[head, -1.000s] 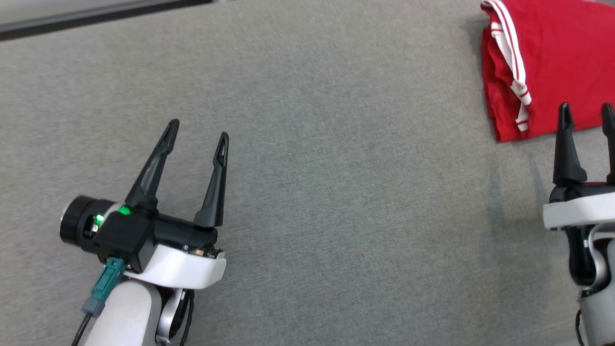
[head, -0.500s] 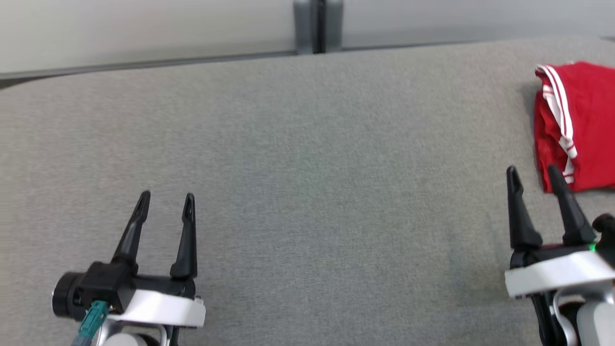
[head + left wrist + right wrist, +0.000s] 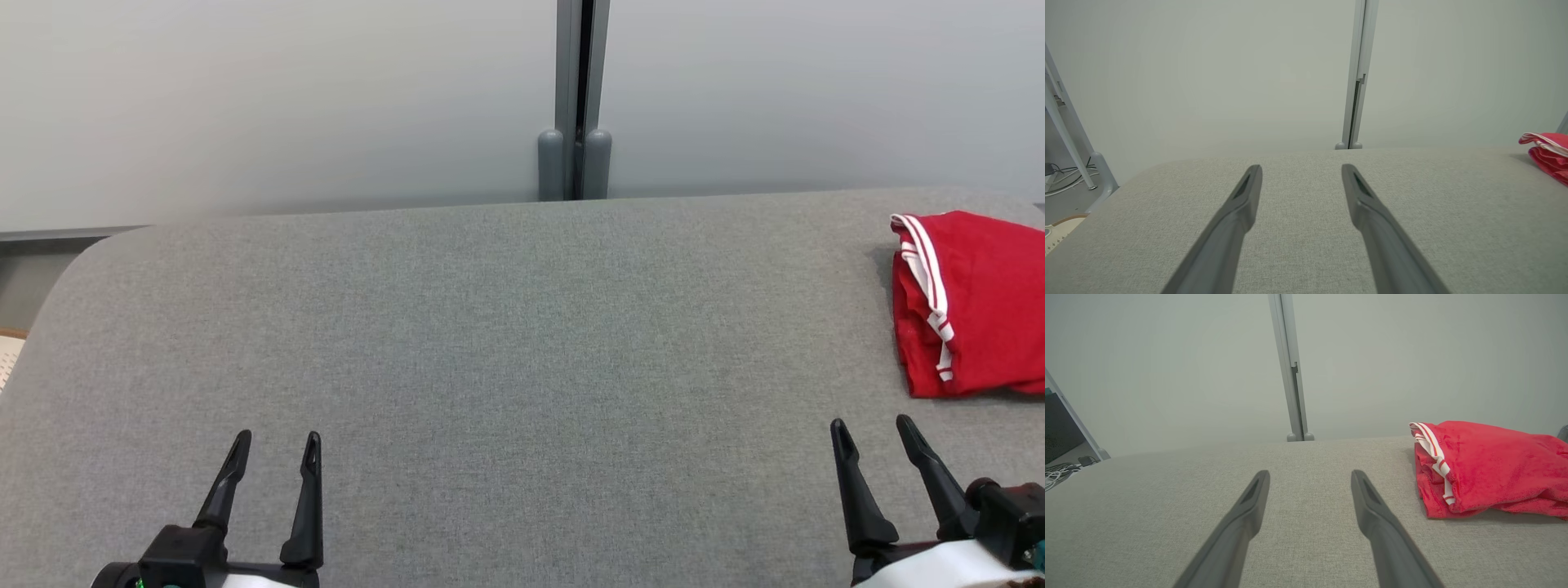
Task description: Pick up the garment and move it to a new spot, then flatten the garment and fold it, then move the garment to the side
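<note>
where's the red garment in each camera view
Head view: garment at the right edge, mid-height.
Left wrist view: garment as a sliver at the far right edge.
Right wrist view: garment right of centre, large.
Shared landmark: the grey vertical post, left of the garment in every view.

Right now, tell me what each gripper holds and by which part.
Nothing is held. The left gripper and right gripper both stand open and empty over the grey surface; the folded garment lies apart, beyond the right gripper.
</note>
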`<state>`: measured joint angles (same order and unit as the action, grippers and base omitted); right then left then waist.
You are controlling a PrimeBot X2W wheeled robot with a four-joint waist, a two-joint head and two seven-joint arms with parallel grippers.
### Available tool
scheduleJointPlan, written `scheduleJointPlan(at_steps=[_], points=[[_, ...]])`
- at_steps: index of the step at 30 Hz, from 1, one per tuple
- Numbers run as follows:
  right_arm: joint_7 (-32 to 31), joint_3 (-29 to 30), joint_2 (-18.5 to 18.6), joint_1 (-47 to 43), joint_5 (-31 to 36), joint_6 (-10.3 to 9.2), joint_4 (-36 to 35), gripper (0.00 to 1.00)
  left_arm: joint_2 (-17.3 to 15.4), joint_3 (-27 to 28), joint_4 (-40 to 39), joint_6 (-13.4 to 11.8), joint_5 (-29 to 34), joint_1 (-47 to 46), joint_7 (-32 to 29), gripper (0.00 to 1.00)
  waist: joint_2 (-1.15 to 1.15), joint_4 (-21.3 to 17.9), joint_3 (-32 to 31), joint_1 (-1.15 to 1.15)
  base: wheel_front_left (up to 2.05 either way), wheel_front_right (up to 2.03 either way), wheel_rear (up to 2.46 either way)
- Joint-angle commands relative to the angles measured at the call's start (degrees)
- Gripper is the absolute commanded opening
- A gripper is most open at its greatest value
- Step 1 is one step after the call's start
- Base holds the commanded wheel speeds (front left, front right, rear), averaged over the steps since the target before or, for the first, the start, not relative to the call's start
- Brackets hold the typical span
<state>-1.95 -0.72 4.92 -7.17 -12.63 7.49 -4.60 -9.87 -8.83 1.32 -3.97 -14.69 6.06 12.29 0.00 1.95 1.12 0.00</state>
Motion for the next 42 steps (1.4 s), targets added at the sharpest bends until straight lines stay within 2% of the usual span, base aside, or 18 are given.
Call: scheduleJointPlan(at_steps=[1,16,42], points=[[-0.5,0.0,0.0,-1.1,0.6,0.00,-0.7,1.00,-0.3,0.1,-0.1,-0.2,-0.4,0.7,-0.1,1.00,0.00,0.1,-1.7,0.00,0.00,0.00,0.00],[-2.2,-0.5,-0.6,-5.0,2.0,0.00,-4.3,1.00,-0.9,-0.7,1.3,-0.6,-1.1,2.7,-1.9,1.00,0.00,0.0,-4.2,0.00,0.00,0.00,0.00],[-2.2,-0.1,-0.9,-4.0,1.5,0.00,-4.1,1.00,-1.2,-1.7,2.8,-2.0,-1.5,1.2,-2.1,1.00,0.00,0.1,-4.7,0.00,0.00,0.00,0.00]])
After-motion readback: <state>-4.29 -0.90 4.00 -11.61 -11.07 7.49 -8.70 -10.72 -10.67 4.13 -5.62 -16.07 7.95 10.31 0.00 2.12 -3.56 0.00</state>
